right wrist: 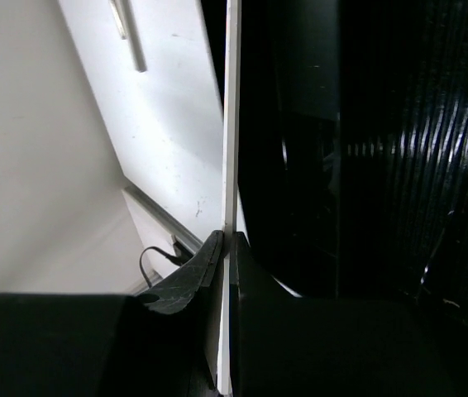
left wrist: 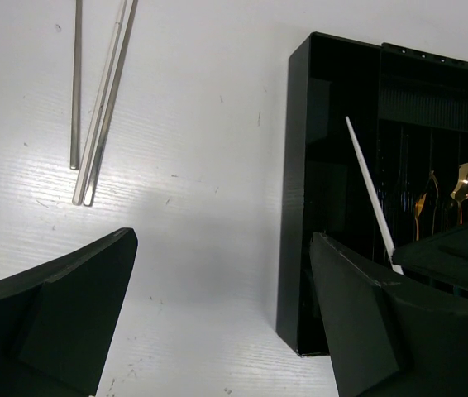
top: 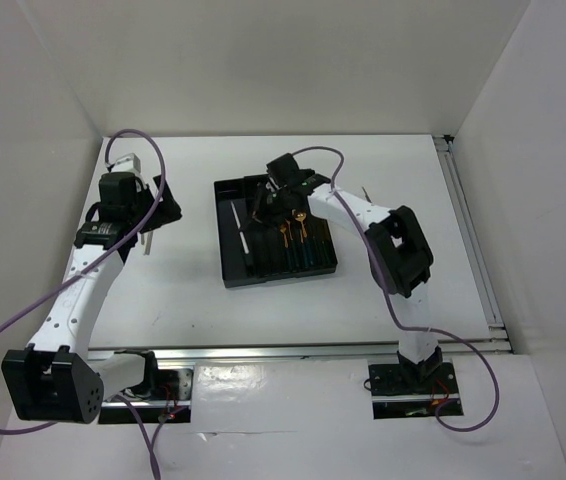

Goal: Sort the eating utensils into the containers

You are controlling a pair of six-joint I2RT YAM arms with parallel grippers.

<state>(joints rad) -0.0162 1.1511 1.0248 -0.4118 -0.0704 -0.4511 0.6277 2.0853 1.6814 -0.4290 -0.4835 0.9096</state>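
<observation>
Pale chopstick [right wrist: 231, 124] clamped in the right gripper [right wrist: 227, 241] over the black cutlery tray [top: 225, 250], where gold-headed utensils [top: 291, 238] lie in its compartments; at the tray's 9 o'clock the left gripper [left wrist: 224, 240] hangs, jaws wide apart, above the table [left wrist: 209, 124] near loose chopsticks [left wrist: 76, 83]

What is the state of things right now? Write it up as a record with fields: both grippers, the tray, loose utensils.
left gripper: open, empty, above the bare table beside the tray
right gripper: shut on a white chopstick, above the tray
tray: black, holds gold-headed utensils
loose utensils: silver chopsticks on the table, left of the tray
</observation>
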